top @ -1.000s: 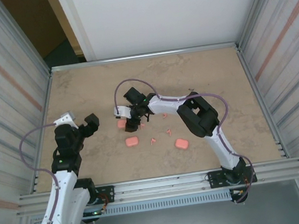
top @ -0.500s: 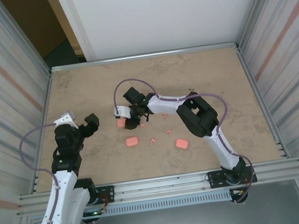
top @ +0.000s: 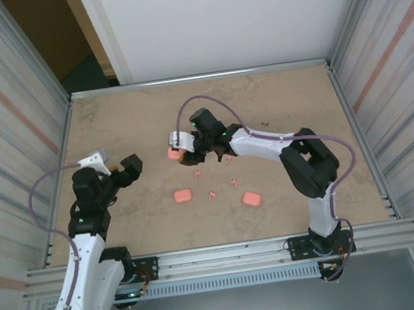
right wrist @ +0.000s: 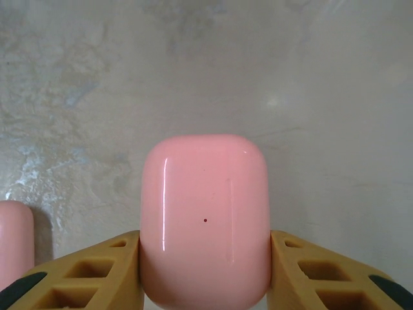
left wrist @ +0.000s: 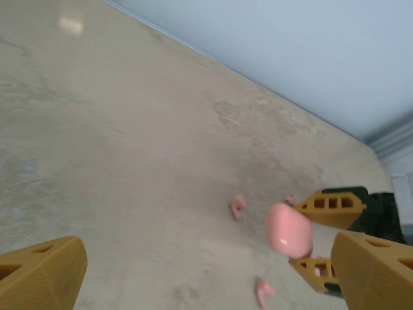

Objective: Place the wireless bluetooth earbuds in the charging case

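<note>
While the left claw (left wrist: 206, 276) stands wide open, the right claw (right wrist: 205, 279) pinches a pink case (right wrist: 204, 206).

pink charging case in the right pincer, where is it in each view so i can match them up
top external: pink charging case left of centre, in the right pincer.
left wrist: lower right, between orange fingers.
right wrist: centre, lower half.
shared landmark: the right pincer clamped on either side of it.
</note>
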You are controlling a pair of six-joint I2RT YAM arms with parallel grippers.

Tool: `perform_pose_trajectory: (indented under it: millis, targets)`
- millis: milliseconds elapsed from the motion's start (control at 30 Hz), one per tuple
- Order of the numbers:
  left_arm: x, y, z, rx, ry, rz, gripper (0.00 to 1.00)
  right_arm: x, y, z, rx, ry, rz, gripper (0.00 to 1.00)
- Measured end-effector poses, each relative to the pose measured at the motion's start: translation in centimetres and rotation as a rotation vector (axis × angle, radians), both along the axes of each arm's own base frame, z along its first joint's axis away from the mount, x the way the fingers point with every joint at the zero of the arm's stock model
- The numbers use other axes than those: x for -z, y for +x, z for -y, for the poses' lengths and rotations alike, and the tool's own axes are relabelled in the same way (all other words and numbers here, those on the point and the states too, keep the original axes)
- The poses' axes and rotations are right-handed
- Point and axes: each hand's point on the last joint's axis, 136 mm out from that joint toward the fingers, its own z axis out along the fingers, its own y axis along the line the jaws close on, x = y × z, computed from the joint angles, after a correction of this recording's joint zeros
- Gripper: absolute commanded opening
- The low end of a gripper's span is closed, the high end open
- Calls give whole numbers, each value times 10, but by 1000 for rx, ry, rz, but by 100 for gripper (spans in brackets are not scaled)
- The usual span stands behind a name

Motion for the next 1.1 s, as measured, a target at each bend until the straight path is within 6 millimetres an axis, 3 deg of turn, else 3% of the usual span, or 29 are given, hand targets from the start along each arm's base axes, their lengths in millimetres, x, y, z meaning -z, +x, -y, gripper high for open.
perform_pose_trajectory:
  millis: [133,300,600,800,1100]
  targets:
    - [-18,2,21,117,-55,22,91,-28,-1,19,20,28,89,38]
    - [-41,2,50,293,-156,65,86,-47,-11,41,33,28,174,38]
    - [-79,-6,103,604,-281,98,87,-101,-29,67,45,88,332,38]
    - [-81,-20,145,771,-295,64,87,-126,-39,75,44,136,390,38]
    - [-77,-20,172,855,-289,47,84,-140,-53,72,20,167,419,38]
